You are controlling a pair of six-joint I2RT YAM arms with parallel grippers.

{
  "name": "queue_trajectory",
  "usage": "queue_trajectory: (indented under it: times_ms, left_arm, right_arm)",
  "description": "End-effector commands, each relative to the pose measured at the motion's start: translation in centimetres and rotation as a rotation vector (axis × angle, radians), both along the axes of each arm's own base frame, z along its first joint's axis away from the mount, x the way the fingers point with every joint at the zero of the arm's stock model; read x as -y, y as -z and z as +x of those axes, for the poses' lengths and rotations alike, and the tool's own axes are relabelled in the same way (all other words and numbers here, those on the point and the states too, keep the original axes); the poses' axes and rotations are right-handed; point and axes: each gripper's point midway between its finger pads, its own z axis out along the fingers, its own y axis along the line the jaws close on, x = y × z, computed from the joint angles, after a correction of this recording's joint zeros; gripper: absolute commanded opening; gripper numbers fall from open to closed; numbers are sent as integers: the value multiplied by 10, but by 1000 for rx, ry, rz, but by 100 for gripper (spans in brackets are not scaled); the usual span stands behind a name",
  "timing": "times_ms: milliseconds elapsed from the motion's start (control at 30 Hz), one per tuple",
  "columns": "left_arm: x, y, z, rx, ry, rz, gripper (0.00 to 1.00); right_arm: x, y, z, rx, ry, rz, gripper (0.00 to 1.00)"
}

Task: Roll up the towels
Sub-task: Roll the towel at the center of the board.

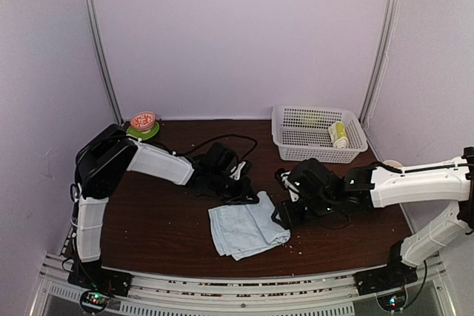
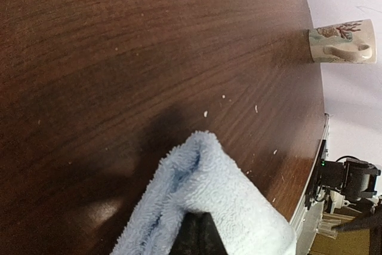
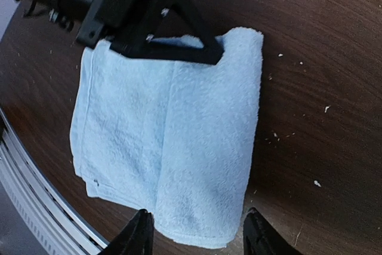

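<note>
The pale-blue towel lies flat near the table's front, with its right strip folded over lengthwise. My left gripper is shut on the far end of that fold, and the blue cloth bunches round its black tip. In the right wrist view the left gripper sits at the towel's far edge. My right gripper is open, its fingertips astride the near end of the folded strip. The small lime-green towel lies rolled in the basket.
A white mesh basket stands at the back right. A red-and-white bowl on a green plate is at the back left. A cream mug stands upright near the right edge. Black cables trail behind the left arm.
</note>
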Motion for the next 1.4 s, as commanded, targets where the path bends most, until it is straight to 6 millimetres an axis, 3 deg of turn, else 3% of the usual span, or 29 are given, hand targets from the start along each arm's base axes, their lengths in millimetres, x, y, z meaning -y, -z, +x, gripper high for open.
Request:
queue_trajectory:
  times_ms: [0, 233, 600, 733, 967, 1167, 1367]
  left_arm:
    - [-20, 35, -12, -49, -11, 98, 0]
    - [-19, 28, -11, -32, -13, 87, 0]
    - [-18, 17, -18, -6, 0, 74, 0]
    - [-21, 20, -20, -6, 0, 87, 0]
    - [-24, 23, -22, -1, 0, 100, 0]
    - [-25, 23, -22, 7, -3, 105, 0]
    - [-25, 24, -24, 7, -1, 100, 0]
  right_arm:
    - [0, 15, 9, -123, 63, 170, 55]
    - [0, 42, 25, -240, 116, 298, 58]
    - [-19, 75, 16, -388, 97, 355, 51]
    - [-13, 72, 21, -390, 149, 410, 58]
    - [0, 48, 37, -406, 253, 542, 68]
    - [-4, 56, 39, -463, 292, 500, 65]
    - [-10, 80, 24, -552, 290, 450, 58]
